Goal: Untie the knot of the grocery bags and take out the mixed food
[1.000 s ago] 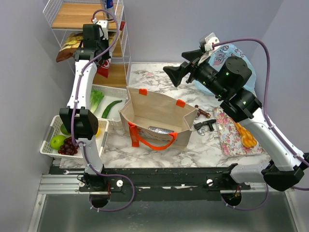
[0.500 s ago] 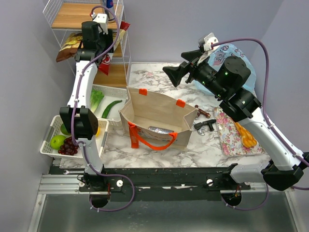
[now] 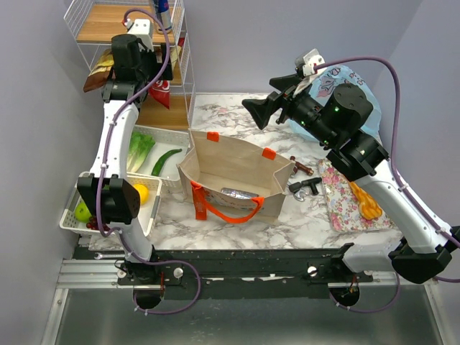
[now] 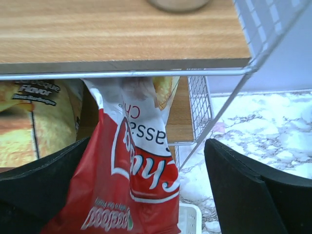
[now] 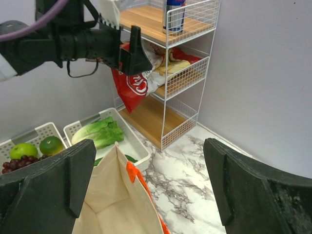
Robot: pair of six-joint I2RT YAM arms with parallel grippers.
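Note:
The beige tote (image 3: 233,176) with orange handles stands open mid-table, a silvery packet (image 3: 243,192) lying inside it. The light-blue plastic bag (image 3: 346,80) sits behind the right arm. A red snack packet (image 4: 131,180) hangs over the edge of the wire rack's middle shelf. My left gripper (image 4: 146,190) is open, its fingers wide on either side of that packet. My right gripper (image 5: 148,190) hovers open and empty above the tote's far rim. Lettuce (image 3: 139,149) and a cucumber (image 3: 165,159) lie in one white tray. Fruits (image 3: 140,192) and grapes (image 3: 92,224) fill the other.
The white wire rack (image 3: 180,79) stands at the back left, with a drink can (image 5: 175,12) on top and a yellow snack packet (image 4: 29,122) on the middle shelf. Metal tools (image 3: 305,185) and a floral cloth (image 3: 348,198) lie right of the tote.
My left gripper has opened and let go of the red packet, which now hangs from the middle shelf. The left arm has risen a little. The right arm has not moved.

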